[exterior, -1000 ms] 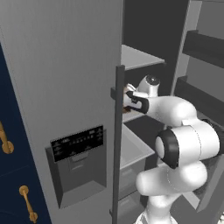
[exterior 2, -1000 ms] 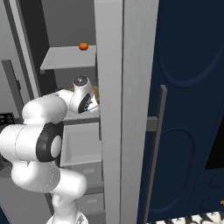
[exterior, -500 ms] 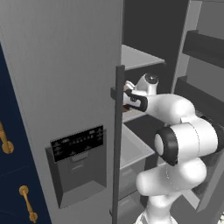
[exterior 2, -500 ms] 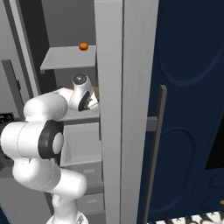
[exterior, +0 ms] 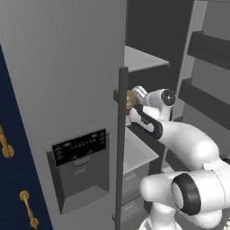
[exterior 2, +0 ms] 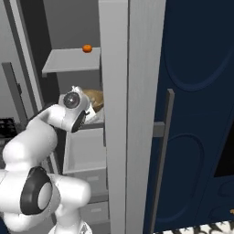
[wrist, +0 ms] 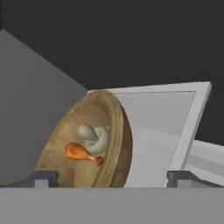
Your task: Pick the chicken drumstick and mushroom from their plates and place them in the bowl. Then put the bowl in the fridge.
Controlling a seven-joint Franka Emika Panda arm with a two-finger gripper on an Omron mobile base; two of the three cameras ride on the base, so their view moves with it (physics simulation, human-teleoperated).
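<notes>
The brown wooden bowl rests on a grey shelf inside the fridge. In it lie the orange-brown chicken drumstick and the pale mushroom, side by side. My gripper is open, with one fingertip on each side of the bowl's near rim and apart from it. In the left base view the gripper reaches past the door edge to the bowl. In the right base view the bowl shows just behind the hand. The plates are out of view.
The fridge door with its black dispenser panel and long bar handle stands shut on the left. A small orange thing lies on the upper shelf. A white drawer sits below the bowl's shelf. Navy cabinets stand at right.
The jaws were shut a second ago and now stand wide, letting go of the bowl's rim. The bowl stays on the shelf; the arm has clearly shifted.
</notes>
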